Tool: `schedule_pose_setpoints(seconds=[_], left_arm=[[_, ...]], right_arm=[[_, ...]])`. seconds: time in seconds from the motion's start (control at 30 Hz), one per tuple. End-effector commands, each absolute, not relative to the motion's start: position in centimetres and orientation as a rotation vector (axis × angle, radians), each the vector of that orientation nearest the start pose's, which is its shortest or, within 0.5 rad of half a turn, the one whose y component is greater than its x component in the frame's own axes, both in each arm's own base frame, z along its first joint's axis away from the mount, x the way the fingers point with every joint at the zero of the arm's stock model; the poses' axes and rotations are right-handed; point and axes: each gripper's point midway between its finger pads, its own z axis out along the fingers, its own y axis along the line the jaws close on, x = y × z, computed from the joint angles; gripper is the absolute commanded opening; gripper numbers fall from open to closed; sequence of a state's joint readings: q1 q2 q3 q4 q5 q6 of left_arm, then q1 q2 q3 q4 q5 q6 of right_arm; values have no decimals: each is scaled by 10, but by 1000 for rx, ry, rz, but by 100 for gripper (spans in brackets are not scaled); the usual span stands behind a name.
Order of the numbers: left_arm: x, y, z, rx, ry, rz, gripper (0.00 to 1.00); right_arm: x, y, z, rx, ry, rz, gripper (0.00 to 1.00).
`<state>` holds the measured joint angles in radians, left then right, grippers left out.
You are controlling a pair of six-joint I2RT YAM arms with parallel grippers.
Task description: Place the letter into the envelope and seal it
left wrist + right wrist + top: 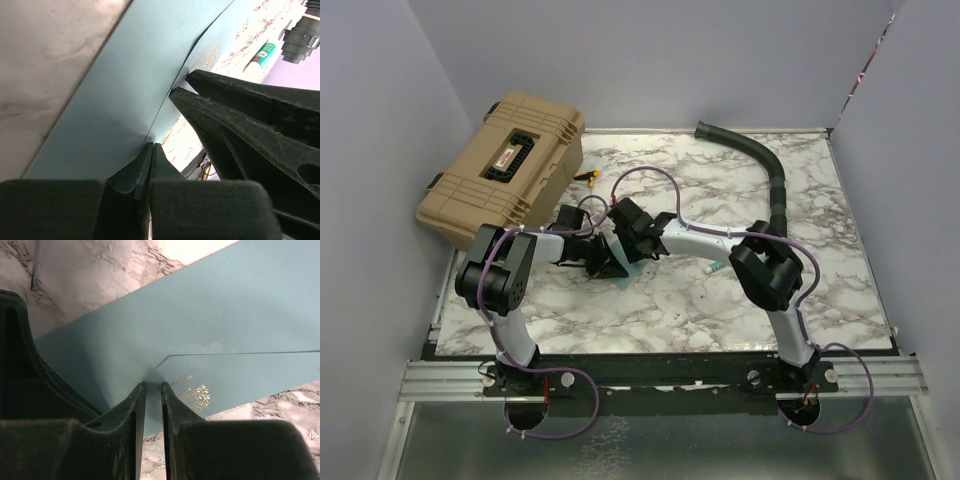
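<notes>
My left gripper [152, 146] clamps the teal envelope [125, 90]; my right gripper [153, 385] sits nearly closed at its flap [250, 377], and I cannot tell if it grips. Best to lift gently.

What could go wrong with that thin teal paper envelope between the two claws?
The left gripper pinches the teal paper envelope by its very edge; it may slip or crease. The right gripper straddles only a corner of the flap, jaws slightly apart; a pull could miss or tear it.
</notes>
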<state>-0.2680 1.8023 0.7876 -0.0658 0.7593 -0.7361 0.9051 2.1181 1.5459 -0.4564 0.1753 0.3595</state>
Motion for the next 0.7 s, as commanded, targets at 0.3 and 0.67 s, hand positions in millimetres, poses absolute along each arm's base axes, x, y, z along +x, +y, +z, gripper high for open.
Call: schedule_pose_setpoints(seconds=[0.3,0.67], left_arm=[[245,-198,-24,-568,2928,-1172,0],[238,-193,-28,-532,2943,-1142,0]], right_arm=[[304,376,8,-787,2408,252,30],[329,343,-5,-648,2444,36,21]])
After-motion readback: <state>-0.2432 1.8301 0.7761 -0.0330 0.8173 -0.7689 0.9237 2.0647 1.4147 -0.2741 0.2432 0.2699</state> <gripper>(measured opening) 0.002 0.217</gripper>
